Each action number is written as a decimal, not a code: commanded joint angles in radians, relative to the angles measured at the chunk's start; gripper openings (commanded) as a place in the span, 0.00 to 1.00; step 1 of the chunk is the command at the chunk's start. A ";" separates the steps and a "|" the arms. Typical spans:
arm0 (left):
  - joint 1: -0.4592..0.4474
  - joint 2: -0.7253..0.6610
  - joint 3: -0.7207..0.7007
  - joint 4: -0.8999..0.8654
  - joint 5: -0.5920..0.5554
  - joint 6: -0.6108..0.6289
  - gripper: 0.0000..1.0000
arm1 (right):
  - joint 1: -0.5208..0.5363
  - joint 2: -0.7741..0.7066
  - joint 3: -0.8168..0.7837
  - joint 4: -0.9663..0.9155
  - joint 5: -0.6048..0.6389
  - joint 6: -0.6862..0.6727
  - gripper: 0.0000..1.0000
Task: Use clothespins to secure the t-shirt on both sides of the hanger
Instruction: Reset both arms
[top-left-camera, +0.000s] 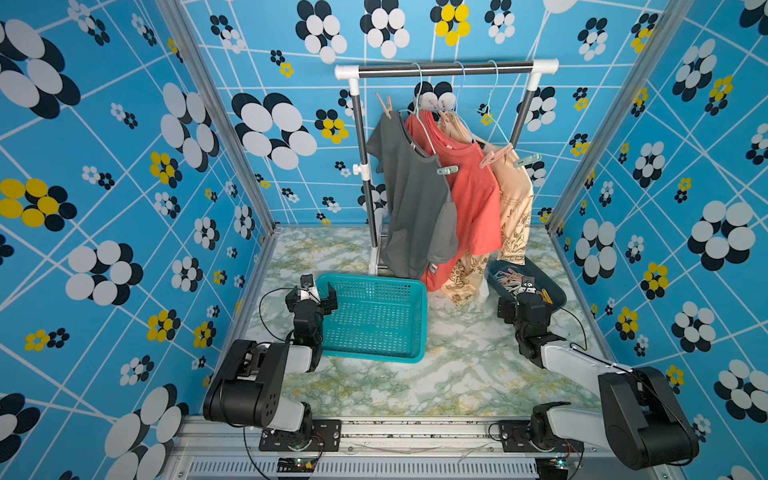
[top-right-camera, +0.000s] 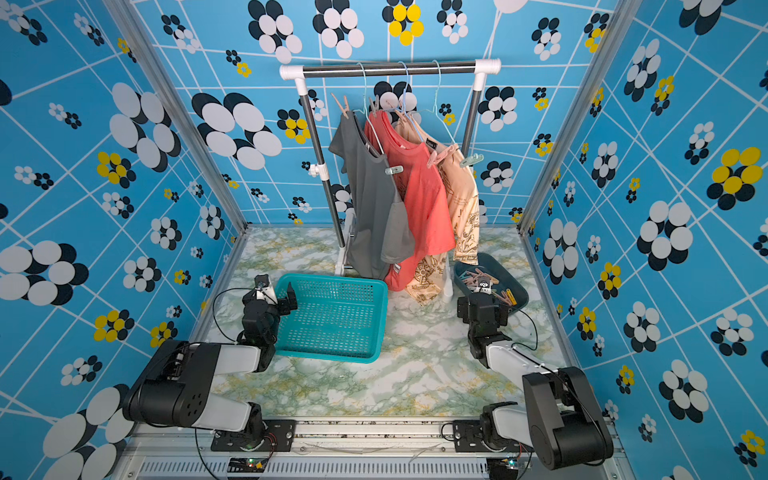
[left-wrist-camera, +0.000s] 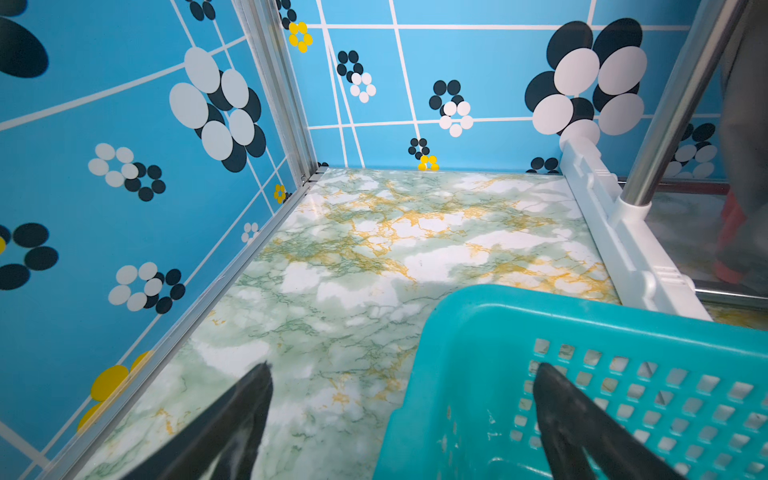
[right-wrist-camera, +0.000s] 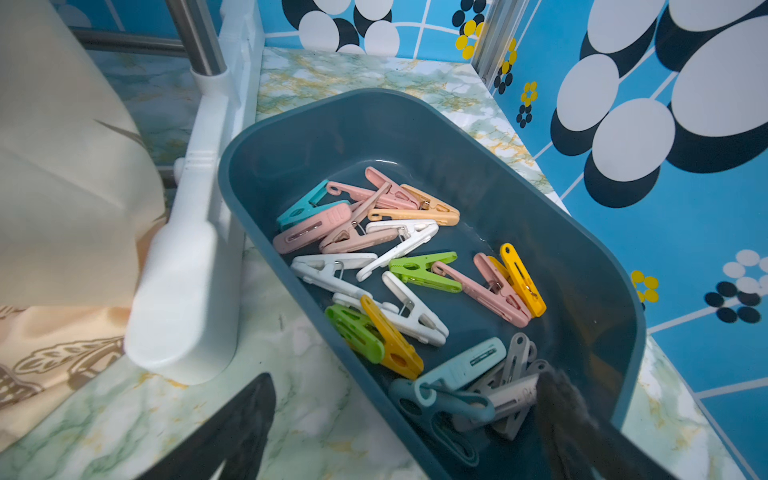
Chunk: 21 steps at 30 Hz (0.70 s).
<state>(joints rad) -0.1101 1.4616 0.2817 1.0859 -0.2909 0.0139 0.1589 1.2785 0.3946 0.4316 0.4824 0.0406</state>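
- Lying loose in a dark blue tub (right-wrist-camera: 415, 120), the clothespins (right-wrist-camera: 409, 266) make a jumble of pink, white, green, yellow, pale orange, teal and grey. In both top views the tub sits on the right side of the counter (top-left-camera: 457, 374), just beside the rack's white foot (right-wrist-camera: 187, 291).
- More pins grip the hung clothes. A mint pin (top-left-camera: 447, 170) sits on the near shoulder of the grey t-shirt (top-left-camera: 415, 208), and a tan pin (top-left-camera: 385, 106) on its far shoulder.
- A pink pin (top-left-camera: 494, 156) sits at the near shoulder of the coral t-shirt (top-left-camera: 476, 195). A second mint pin (top-left-camera: 527, 159) sits on the printed beige t-shirt (top-left-camera: 517, 199) behind it.
- All three shirts hang side by side on thin hangers (top-left-camera: 420, 89) hooked over the rack's top bar (top-left-camera: 444, 70). Their hems reach almost to the counter.
- The right hand (right-wrist-camera: 405, 376) hovers low at the tub's near end, released and spread wide, grasping nothing. One finger is outside the tub above the counter, and the other is over the grey pins inside.
- The left hand (left-wrist-camera: 402, 365) is likewise wide apart and grasps nothing. It straddles a corner of the teal basket (top-left-camera: 419, 320), one finger outside over the counter, the other over the basket's inside. I cannot tell whether either finger touches the plastic.
- The basket stands mid-counter in front of the rack, well apart from the tub.
- Blue walls (top-left-camera: 124, 166) with black, white and yellow dot flowers close the space in.
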 joint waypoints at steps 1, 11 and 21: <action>-0.030 -0.073 -0.007 -0.086 0.009 0.038 0.99 | -0.010 0.008 0.023 0.035 -0.021 0.016 0.99; -0.032 -0.318 0.025 -0.324 -0.121 -0.002 0.99 | -0.009 -0.025 -0.011 0.069 -0.018 0.006 1.00; 0.015 -0.008 -0.063 0.067 -0.024 -0.032 0.99 | -0.019 0.093 -0.002 0.284 -0.084 -0.005 0.99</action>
<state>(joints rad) -0.1040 1.4033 0.2447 1.0286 -0.3431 -0.0074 0.1505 1.3361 0.3878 0.6079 0.4335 0.0395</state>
